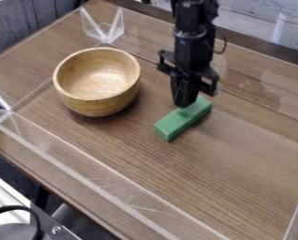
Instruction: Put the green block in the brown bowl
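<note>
The green block (181, 122) lies flat on the wooden table, right of centre, its long side running diagonally. My gripper (189, 101) points straight down over the block's far end, with its dark fingers drawn together and shut. The tips are at or just above the block's top face, and the block rests on the table rather than hanging from them. The brown bowl (99, 105) stands upright to the left of the block, less than half a bowl's width away, and nothing is inside it.
A low clear plastic wall (77, 164) runs along the table's front-left side. Another clear panel with a folded corner (105, 28) stands at the back. The wooden table top (239, 169) stretches to the right and front of the block.
</note>
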Motion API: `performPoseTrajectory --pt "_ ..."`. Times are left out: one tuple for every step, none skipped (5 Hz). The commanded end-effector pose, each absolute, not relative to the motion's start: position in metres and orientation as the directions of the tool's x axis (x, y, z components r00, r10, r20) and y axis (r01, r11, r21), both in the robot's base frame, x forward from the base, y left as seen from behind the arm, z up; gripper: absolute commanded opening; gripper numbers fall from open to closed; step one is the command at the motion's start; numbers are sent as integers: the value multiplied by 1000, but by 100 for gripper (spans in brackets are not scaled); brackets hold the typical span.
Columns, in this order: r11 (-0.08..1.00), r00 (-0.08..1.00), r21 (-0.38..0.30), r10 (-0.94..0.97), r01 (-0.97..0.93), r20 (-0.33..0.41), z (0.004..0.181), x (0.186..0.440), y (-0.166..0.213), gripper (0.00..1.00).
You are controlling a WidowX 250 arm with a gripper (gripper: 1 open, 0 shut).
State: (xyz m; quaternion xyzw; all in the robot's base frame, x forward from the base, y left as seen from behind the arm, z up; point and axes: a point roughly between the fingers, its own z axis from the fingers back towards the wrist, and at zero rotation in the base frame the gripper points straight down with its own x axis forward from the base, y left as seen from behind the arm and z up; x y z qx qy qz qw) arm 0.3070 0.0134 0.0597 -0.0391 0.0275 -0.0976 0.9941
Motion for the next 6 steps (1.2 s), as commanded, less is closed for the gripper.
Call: performPoseTrajectory --pt "982 982 -40 -180 182 63 109 319 20 0" --pt "984 981 -25 -172 175 89 134 319 23 0" --pt "983 981 -38 -176 179 79 117 316 22 100" --pt "981 981 -51 -183 187 70 109 316 20 100" --pt "980 980 -59 -189 193 57 101 315 18 100" --pt "976 978 -65 -204 207 42 86 311 16 100"
